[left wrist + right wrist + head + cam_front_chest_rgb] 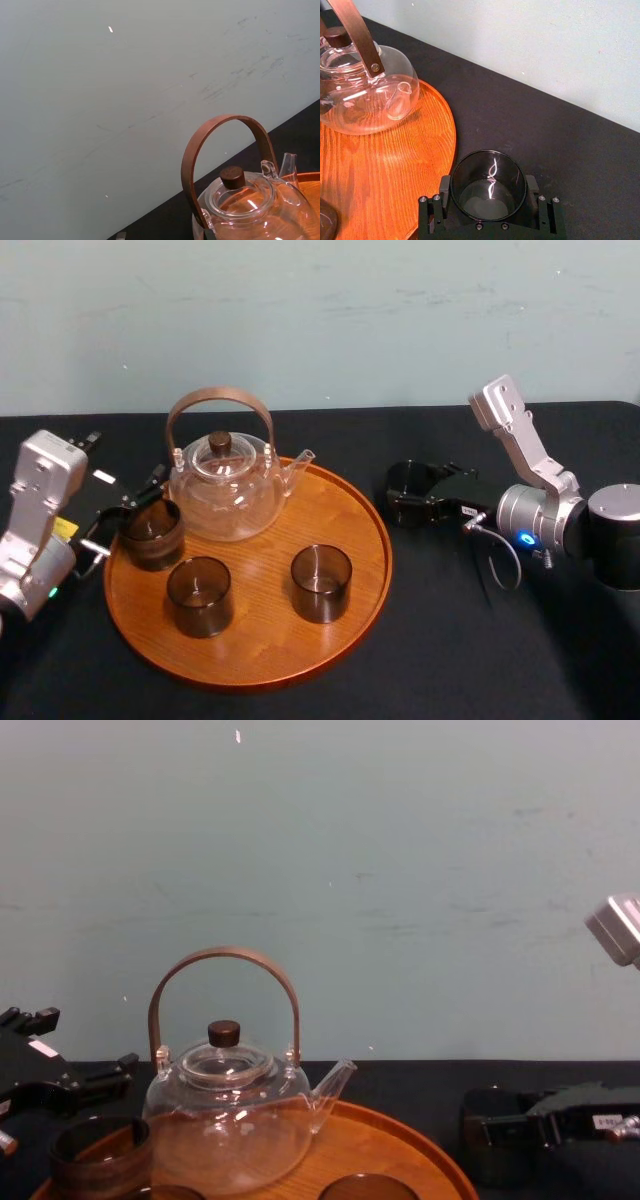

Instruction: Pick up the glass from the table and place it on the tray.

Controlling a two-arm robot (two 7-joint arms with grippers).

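Observation:
The dark glass (406,488) stands upright on the black table just right of the tray (335,515), a large round orange-brown wooden one. My right gripper (422,498) reaches in from the right and is shut on the glass. In the right wrist view both fingers (444,189) press the sides of the glass (487,175), close to the tray's rim (451,135). The chest view shows the same glass (483,1125) low at the right. My left gripper (128,515) sits at the tray's left edge, close beside another dark glass (152,533).
A glass teapot (228,485) with a brown hoop handle stands at the back of the tray. Two more dark glasses (199,595) (321,582) stand at the tray's front. A pale wall closes off the far table edge. Bare black tabletop lies right of the tray.

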